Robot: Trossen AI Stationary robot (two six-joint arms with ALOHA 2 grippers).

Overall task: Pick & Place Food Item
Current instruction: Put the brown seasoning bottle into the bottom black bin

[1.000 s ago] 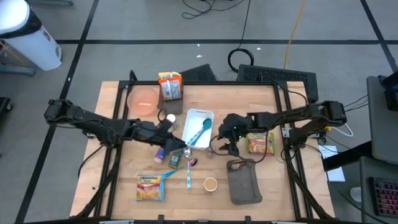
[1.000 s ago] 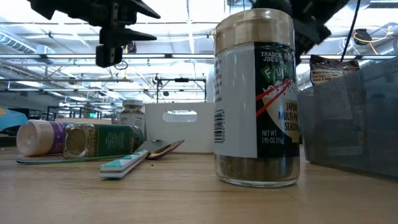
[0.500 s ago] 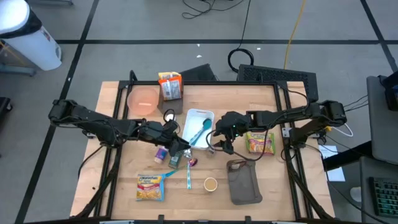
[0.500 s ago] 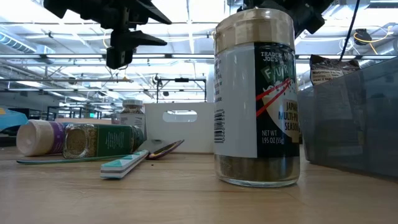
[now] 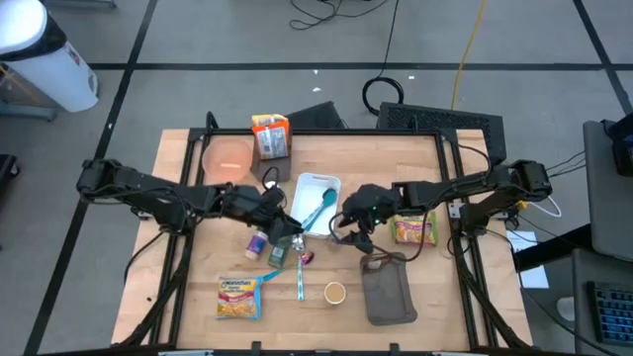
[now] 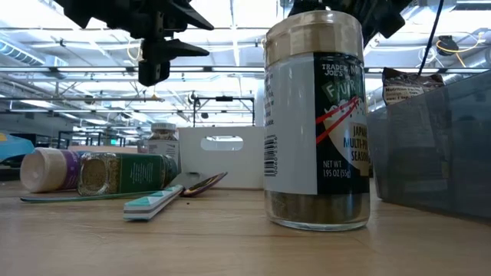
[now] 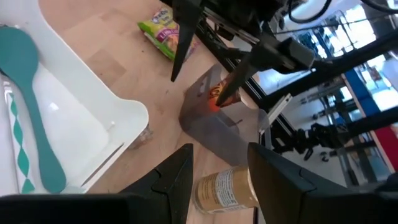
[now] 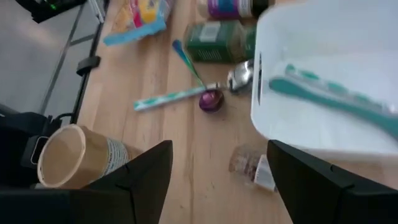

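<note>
The right gripper (image 5: 343,226) hovers with fingers spread and empty above a small jar (image 8: 251,165) lying beside the white tray (image 5: 309,186) — likely its pick. The left gripper (image 5: 289,235), parted, holds nothing nearby.

Both hands, left (image 5: 293,235) and right (image 5: 339,229), hover open.

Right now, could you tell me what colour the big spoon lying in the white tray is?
The spoon is teal; the left wrist view shows it best.

Bright, even overhead lighting; soft shadows on light wooden tabletop (image 5: 326,168). Right wrist view motion-blurred. Ceiling strip lights glare in low view.
</note>
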